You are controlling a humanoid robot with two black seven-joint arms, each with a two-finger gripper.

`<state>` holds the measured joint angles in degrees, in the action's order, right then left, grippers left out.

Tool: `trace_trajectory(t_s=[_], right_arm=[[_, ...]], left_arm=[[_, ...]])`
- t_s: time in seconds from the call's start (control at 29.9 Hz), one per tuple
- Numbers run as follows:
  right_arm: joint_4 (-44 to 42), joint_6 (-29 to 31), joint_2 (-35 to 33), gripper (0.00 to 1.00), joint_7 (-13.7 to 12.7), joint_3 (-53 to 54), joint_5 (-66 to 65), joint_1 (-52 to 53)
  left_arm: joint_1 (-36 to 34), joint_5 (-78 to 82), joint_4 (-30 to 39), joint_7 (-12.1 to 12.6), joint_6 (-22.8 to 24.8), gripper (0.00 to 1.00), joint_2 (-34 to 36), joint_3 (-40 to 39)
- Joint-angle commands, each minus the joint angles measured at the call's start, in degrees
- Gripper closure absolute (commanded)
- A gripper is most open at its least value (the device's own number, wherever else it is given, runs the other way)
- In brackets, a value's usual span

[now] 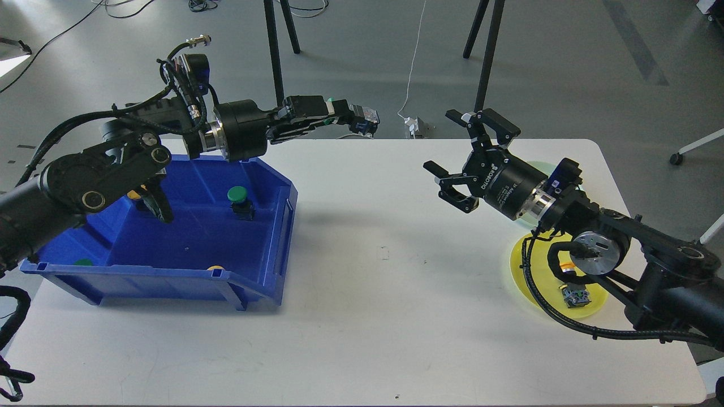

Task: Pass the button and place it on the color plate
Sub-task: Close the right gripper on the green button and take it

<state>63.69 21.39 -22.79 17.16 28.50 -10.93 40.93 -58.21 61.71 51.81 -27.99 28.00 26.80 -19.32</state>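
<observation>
My left gripper [346, 116] is shut on a green button [362, 120], holding it sideways in the air above the table's far edge. My right gripper [457, 148] is open and empty, raised over the table's middle right, its fingers pointing left toward the held button with a gap between them. The yellow plate [519, 261] is partly hidden by my right arm; a yellow button [576, 295] lies in it. The pale green plate [543, 166] is almost fully hidden behind my right arm.
A blue bin [271, 243] stands at the left. It holds a green button [240, 199], a yellow button [136, 195] partly behind my left arm, and two more caps at its front wall. Black stand legs [483, 45] rise beyond the table.
</observation>
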Motion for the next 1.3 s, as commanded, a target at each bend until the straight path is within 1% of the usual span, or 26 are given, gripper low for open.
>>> trace_trajectory(t_s=[0.0, 0.1, 0.53, 0.64, 0.7, 0.74, 0.84, 0.97, 1.04, 1.14, 1.2, 1.24, 1.27], right_arm=[[-3.48, 0.15, 5.29, 0.04, 1.3, 0.32, -0.05, 0.9], [-5.33, 0.24, 8.28, 0.04, 1.3, 0.24, -0.05, 1.34], [-13.15, 0.24, 17.43, 0.04, 1.3, -0.11, -0.05, 5.91], [-15.0, 0.24, 19.71, 0.05, 1.3, -0.11, -0.05, 6.62], [-15.79, 0.24, 20.77, 0.07, 1.3, -0.11, -0.05, 6.7], [-16.05, 0.24, 21.12, 0.1, 1.3, -0.11, -0.05, 6.7], [-16.15, 0.24, 21.12, 0.24, 1.3, -0.03, -0.05, 6.7], [-16.15, 0.15, 20.95, 0.45, 1.38, -0.02, -0.05, 6.62], [-16.15, 0.24, 20.77, 0.55, 1.38, 0.24, -0.05, 6.62], [-16.15, -0.2, 20.77, 0.75, 1.38, 0.59, -0.05, 6.53], [-16.15, -0.12, 20.77, 0.83, 1.38, 0.94, -0.05, 6.53], [-16.15, -0.03, 20.77, 0.9, 1.38, 0.94, -0.05, 6.44], [-16.15, 0.06, 20.77, 0.92, 1.38, 0.94, 0.03, 6.53]], left_arm=[[0.03, -0.1, -0.04, -0.01, 0.0, 0.79, -0.08, -0.02], [0.03, -0.1, -0.04, -0.01, 0.0, 0.79, -0.08, -0.02], [0.12, -0.18, -0.66, -0.01, 0.0, 0.79, -0.17, -0.02], [0.12, -0.18, -0.66, -0.01, 0.0, 0.79, -0.17, -0.02], [0.12, -0.18, -0.66, -0.01, 0.0, 0.79, -0.17, -0.02], [0.12, -0.18, -0.66, -0.01, 0.0, 0.79, -0.17, -0.02], [0.12, -0.18, -0.66, -0.01, 0.0, 0.79, -0.17, -0.02], [0.12, -0.27, -1.01, -0.01, 0.0, 0.79, -0.25, -0.1], [0.12, -0.27, -1.01, -0.01, 0.0, 0.79, -0.17, -0.11], [0.12, -0.27, -1.01, -0.01, 0.0, 0.79, -0.25, -0.11], [0.12, -0.27, -1.01, -0.01, 0.0, 0.79, -0.17, -0.11], [0.12, -0.27, -1.01, -0.01, 0.0, 0.79, -0.17, -0.11], [0.12, -0.27, -1.01, -0.01, 0.0, 0.79, -0.25, -0.11]])
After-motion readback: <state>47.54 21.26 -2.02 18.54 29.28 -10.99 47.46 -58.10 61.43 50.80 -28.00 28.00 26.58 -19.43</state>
